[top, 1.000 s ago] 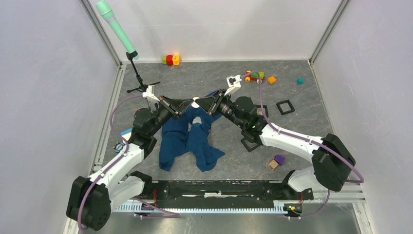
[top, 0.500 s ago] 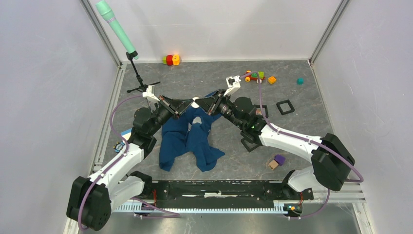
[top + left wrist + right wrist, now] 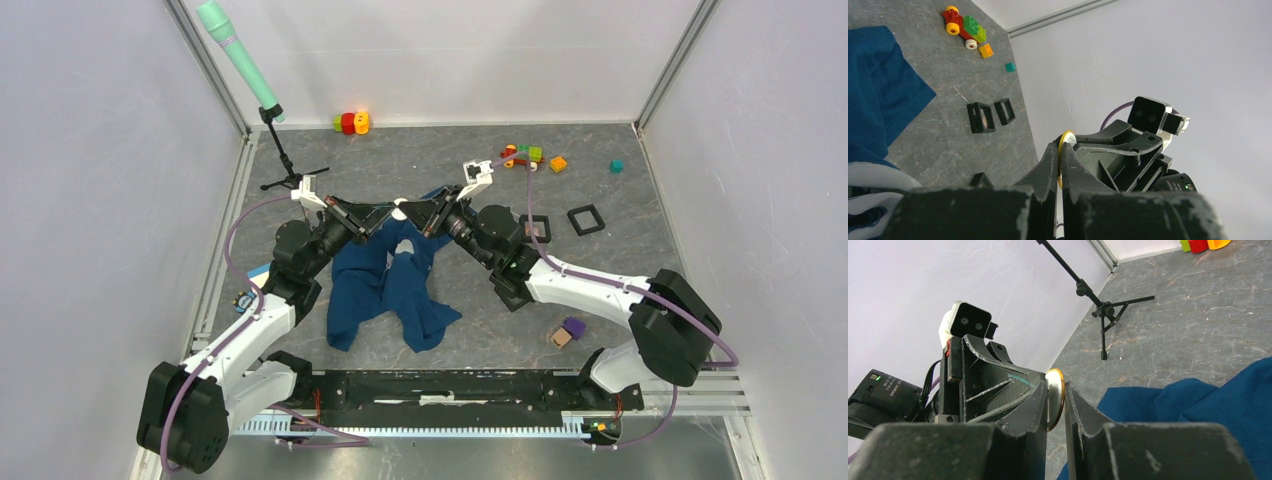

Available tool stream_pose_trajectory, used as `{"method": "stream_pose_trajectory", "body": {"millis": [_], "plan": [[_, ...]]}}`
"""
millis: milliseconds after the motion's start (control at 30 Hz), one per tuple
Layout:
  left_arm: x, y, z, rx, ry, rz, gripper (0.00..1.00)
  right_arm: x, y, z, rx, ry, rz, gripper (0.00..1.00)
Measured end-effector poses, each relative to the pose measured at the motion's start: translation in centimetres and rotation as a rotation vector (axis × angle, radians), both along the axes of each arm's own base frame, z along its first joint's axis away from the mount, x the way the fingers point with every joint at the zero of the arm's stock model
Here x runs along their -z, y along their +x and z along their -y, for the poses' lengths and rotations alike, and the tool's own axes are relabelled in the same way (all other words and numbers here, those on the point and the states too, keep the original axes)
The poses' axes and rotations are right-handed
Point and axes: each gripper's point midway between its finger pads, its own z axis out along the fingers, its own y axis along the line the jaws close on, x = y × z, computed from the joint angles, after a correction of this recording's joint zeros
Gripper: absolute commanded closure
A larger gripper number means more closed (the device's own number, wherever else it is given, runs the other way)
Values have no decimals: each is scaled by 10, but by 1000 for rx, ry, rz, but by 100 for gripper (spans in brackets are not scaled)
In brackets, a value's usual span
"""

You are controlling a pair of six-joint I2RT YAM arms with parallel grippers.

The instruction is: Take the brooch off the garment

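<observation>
White with a thin gold rim, the small round disc brooch point(image 3: 1054, 402) was held in the air between the two arms. It sat above the far edge of the garment point(image 3: 385, 285), a dark blue T-shirt with a white-and-black print. The garment lay crumpled at the middle of the grey stone-patterned counter point(image 3: 420, 160), slightly toward its left edge.

The left gripper point(image 3: 1060, 152) was fully closed, and the disc's rim showed edge-on in the seam between its fingers. This reads as a flat pinch on the brooch, probably to steady it. The right gripper point(image 3: 1058, 390) met it tip to tip from the opposite side. Its jaws stood a narrow way apart, straddling the disc. A thin strip of light separated the disc from one finger, so no firm hold by this gripper was evident. The opposed arrangement would suit a transfer or a pull on the fastening.

In the right wrist view the brooch face was plain and no cloth clung to it; the blue fabric lay below. Whether a pin behind it joined the garment could not be determined.
</observation>
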Motion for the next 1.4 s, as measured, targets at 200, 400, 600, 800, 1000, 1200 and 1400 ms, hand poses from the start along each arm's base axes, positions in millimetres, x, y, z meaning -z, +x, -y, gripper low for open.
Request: {"method": "stream_pose_trajectory", "body": {"millis": [200, 400, 600, 800, 1000, 1200, 1400], "plan": [[0, 1, 0, -4, -1, 0, 98, 1, 2, 0, 16, 7, 14, 63], [1, -2, 2, 7, 0, -1, 98, 7, 2, 5, 33, -1, 25, 58], [8, -5, 5, 22, 8, -15, 98, 15, -1, 11, 41, -11, 23, 29], [14, -11, 6, 31, 65, 5, 98, 13, -3, 20, 51, -29, 31, 20], [33, -17, -1, 21, 226, 36, 98, 0, -7, 36, 50, -58, 58, 17], [63, -31, 2, 75, 521, 38, 98, 24, -11, 62, 17, -248, 71, 15], [58, -71, 12, 140, 768, 128, 98, 69, -27, 102, 8, -460, 39, 14]]}}
